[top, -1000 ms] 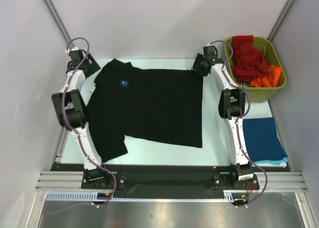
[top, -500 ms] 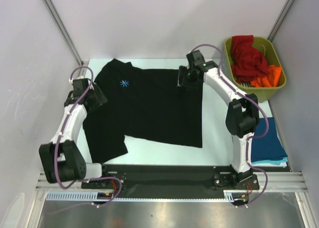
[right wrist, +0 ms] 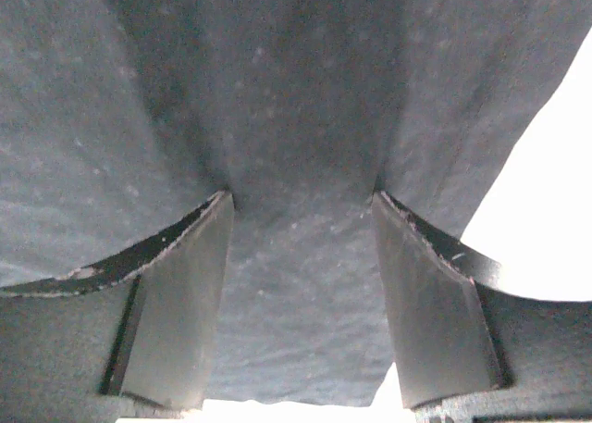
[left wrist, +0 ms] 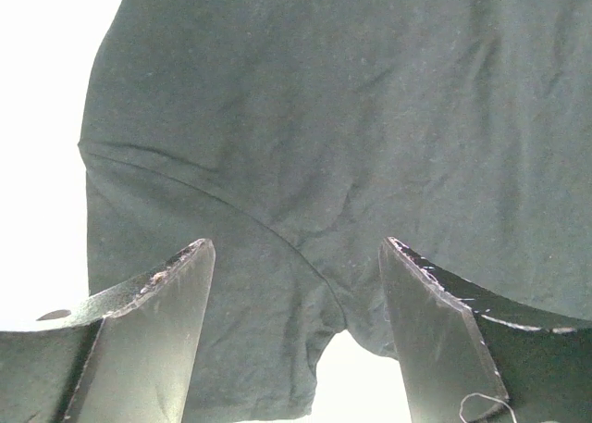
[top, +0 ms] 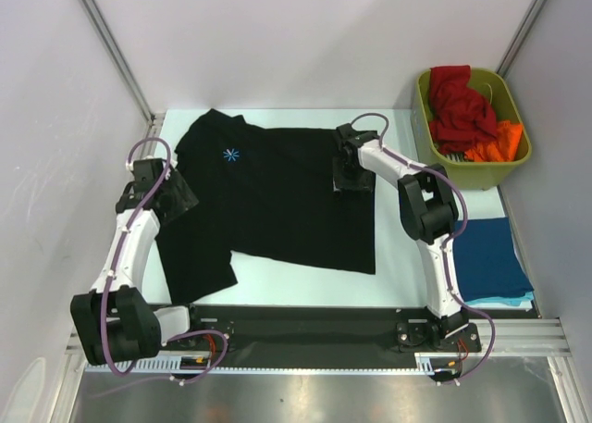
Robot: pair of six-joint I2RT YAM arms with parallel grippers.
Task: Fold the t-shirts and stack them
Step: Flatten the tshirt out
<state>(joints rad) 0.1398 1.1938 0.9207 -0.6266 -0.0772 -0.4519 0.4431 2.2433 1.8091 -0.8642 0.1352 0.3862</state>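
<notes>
A black t-shirt [top: 277,201] with a small light-blue starburst print [top: 228,154] lies spread flat on the table, collar to the left and hem to the right. My left gripper [top: 178,199] is open over its left edge; in the left wrist view [left wrist: 296,242] the sleeve seam and armpit notch of the shirt [left wrist: 370,118] lie between the jaws. My right gripper [top: 351,179] is open and pressed down on the shirt near the far right hem; in the right wrist view [right wrist: 302,197] black cloth [right wrist: 296,293] fills the gap between the fingers.
An olive-green bin [top: 490,175] at the back right holds a red shirt [top: 458,108] and an orange one [top: 495,143]. A folded dark blue shirt [top: 488,256] lies on a teal one [top: 504,302] at the right front. Walls enclose the table.
Both arms came in from the far corners. My left gripper moved nearer to the shirt's left sleeve; my right gripper moved toward the front and nearer onto the shirt by the hem.
</notes>
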